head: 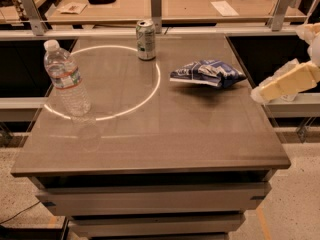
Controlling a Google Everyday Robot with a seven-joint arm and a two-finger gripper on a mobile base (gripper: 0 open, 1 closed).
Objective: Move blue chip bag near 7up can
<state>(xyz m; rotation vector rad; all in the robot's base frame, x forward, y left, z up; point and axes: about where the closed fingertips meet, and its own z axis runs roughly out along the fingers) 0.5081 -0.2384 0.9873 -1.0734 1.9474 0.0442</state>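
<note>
The blue chip bag lies flat on the right half of the table, dark blue with white markings. The 7up can stands upright at the back middle of the table, green and white with a silver top, to the left of the bag and a little behind it. My gripper, cream-coloured, hangs at the right edge of the view, just off the table's right side. It is to the right of the bag and apart from it, holding nothing that I can see.
A clear water bottle with a white cap stands at the table's left. A white ring of light lies across the back left of the tabletop. Behind the table runs a metal rail and a wooden bench with papers.
</note>
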